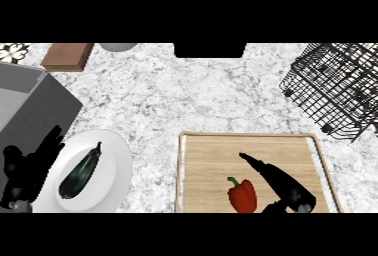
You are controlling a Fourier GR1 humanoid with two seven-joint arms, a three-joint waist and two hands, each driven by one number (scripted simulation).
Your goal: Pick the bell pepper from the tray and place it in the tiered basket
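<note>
A red bell pepper [242, 196] with a green stem lies on the wooden tray [210, 160], near its front edge. My right hand [284, 187] hovers just right of the pepper, fingers straight and pointing to the upper left, open, with the thumb low near the pepper's base. The black wire tiered basket [336, 85] stands at the far right of the counter. My left hand [26, 167] rests open at the left edge, fingers up, beside a white plate.
A white plate [111, 150] holding a dark eggplant [80, 171] sits left of the tray. A grey open box stands at far left, a brown block [66, 56] and a grey round object [118, 46] at the back.
</note>
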